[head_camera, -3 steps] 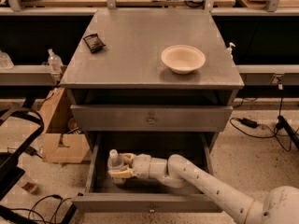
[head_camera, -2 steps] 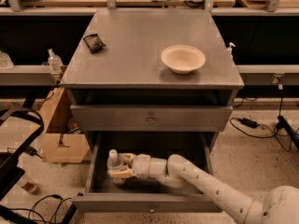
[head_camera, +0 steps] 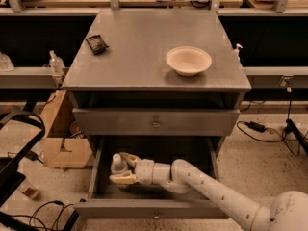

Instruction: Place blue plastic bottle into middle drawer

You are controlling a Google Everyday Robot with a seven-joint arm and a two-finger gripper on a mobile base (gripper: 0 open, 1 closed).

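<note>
The blue plastic bottle (head_camera: 116, 161) stands upright in the left part of the open middle drawer (head_camera: 154, 209), its white cap showing. My gripper (head_camera: 116, 167) reaches into the drawer from the right. Its two tan fingers (head_camera: 124, 178) lie on either side of the bottle and are opening. The bottle's lower part is hidden behind the fingers. The drawer is pulled out towards me, with its small knob on the front panel.
The upper drawer (head_camera: 155, 122) is shut. On the cabinet top stand a white bowl (head_camera: 188, 60) and a small dark packet (head_camera: 97, 44). A cardboard box (head_camera: 65, 150) and cables lie on the floor at left. A small pump bottle (head_camera: 56, 61) stands on the left shelf.
</note>
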